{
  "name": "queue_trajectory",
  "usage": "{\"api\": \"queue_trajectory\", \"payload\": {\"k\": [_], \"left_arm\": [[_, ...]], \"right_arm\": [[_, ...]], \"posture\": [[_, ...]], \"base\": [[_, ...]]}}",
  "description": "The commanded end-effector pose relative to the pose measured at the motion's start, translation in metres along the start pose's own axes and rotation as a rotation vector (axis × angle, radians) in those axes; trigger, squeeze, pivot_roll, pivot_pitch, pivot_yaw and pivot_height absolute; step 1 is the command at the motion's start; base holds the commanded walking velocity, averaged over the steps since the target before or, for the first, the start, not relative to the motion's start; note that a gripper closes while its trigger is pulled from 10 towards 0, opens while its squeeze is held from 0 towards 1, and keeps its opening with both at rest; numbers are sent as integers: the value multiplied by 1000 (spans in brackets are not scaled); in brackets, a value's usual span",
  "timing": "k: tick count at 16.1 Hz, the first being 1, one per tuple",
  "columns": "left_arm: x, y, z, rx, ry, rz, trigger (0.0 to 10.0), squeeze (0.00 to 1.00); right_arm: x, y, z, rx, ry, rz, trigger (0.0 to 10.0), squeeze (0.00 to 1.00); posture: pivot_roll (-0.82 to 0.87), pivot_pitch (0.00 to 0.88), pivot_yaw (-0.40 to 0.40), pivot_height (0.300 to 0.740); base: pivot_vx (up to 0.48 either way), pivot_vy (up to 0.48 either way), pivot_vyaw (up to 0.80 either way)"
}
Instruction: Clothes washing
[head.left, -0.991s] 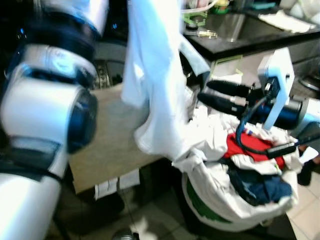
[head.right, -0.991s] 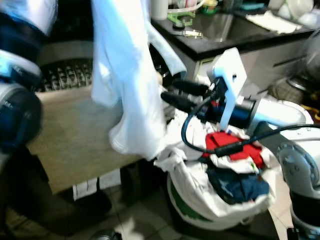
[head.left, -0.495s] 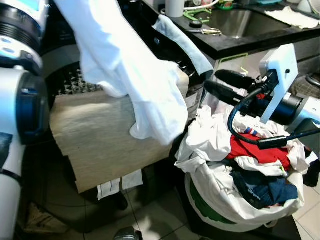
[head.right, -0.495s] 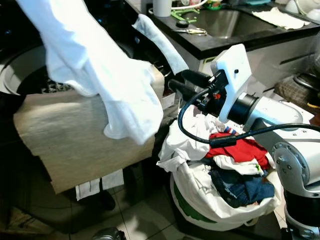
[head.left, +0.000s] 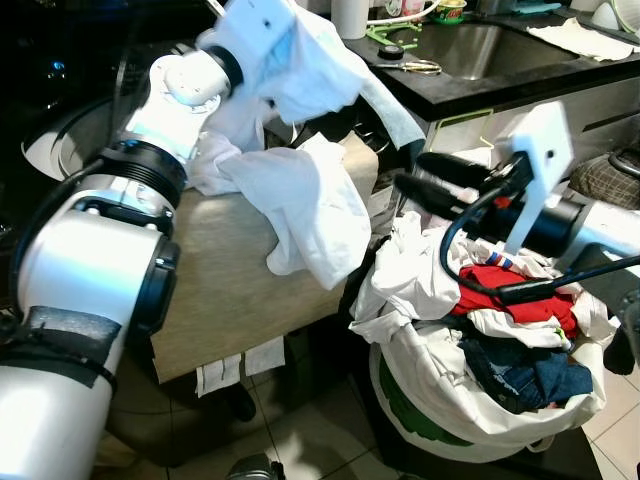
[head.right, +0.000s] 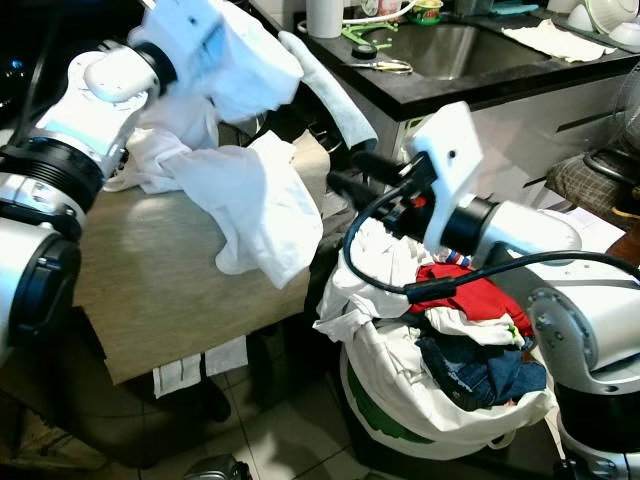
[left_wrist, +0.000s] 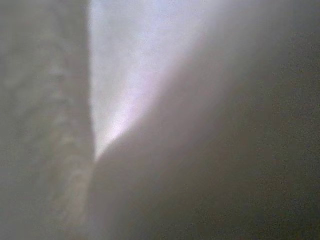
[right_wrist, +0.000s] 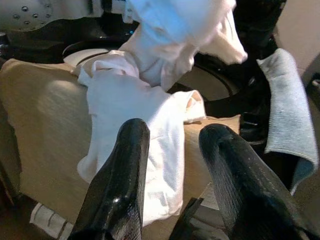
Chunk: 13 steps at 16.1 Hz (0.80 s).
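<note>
A white garment (head.left: 300, 190) is bunched over my left gripper (head.left: 300, 70), whose fingers it covers, and it trails down onto the washer's open door (head.left: 230, 300). The left arm reaches toward the dark drum opening (right_wrist: 220, 92). In the left wrist view, pale cloth (left_wrist: 130, 75) lies against the lens. My right gripper (head.left: 408, 173) is open and empty. It hovers above a white laundry bag (head.left: 430, 390) heaped with clothes, a red garment (head.left: 500, 295) on top. The gripper points at the white garment (right_wrist: 150, 115).
A grey towel (head.left: 385, 95) hangs from the machine's edge beside the opening. Behind it runs a black counter (head.left: 520, 85) with a sink (head.left: 470, 45) and scissors (head.left: 410, 66). Tiled floor (head.left: 300, 430) lies below the door and the bag.
My left arm has swung down toward the washer. The white garment, which hung in the air, now rests partly on the open door. The right gripper has stayed nearly in place.
</note>
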<state>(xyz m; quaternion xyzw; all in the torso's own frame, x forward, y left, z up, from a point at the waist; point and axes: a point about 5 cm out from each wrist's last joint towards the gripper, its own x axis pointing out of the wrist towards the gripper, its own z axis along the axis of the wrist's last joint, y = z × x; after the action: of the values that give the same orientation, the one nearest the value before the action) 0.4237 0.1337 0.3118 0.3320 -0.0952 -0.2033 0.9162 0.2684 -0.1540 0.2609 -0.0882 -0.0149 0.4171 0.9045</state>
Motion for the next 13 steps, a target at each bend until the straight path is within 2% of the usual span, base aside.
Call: {"api": "queue_trajectory", "payload": {"k": [1,3,5,7,8,9,10,11,12,13], "left_arm": [[0,2,-3,-42,61,3,10000,1000],[0,5,-5,-131,109,-2,10000,1000],[1,6,0,-246,105,-28,10000,1000],[2,6,1,-273,107,-32,10000,1000],[2,5,-5,-291,210,-7,10000,1000],[-1,2,-15,-230,319,-10,10000,455],[-3,-1,-23,-145,384,-52,10000,0],[-5,-3,-28,-92,424,-80,10000,0],[-6,-6,-32,-111,451,-115,10000,0],[-5,-16,-30,-352,416,-161,10000,1000]], "right_arm": [[0,4,-1,-8,1,13,10000,0],[-1,5,0,-4,-7,17,10000,0],[-1,6,3,4,-39,20,10000,0],[-1,6,3,2,-40,16,10000,0],[1,-1,3,-4,-47,-46,10000,0],[2,-6,4,-7,-54,-93,10000,0],[2,-8,5,-6,-59,-108,10000,0],[2,-8,5,-6,-62,-115,10000,0],[1,-10,6,-4,-65,-134,10000,0],[0,-16,6,2,-71,-183,10000,0]], "posture": [[-36,0,18,719],[-34,0,21,719],[-33,0,23,719],[-34,0,24,719],[-34,0,26,719],[-39,0,31,719],[-41,0,33,719],[-41,0,33,719],[-42,0,35,719],[-41,0,36,719]], "base": [[0,0,0],[0,0,0],[0,0,0],[0,0,0],[0,0,0],[0,0,0],[0,0,0],[0,0,0],[0,0,0],[0,0,0]]}}
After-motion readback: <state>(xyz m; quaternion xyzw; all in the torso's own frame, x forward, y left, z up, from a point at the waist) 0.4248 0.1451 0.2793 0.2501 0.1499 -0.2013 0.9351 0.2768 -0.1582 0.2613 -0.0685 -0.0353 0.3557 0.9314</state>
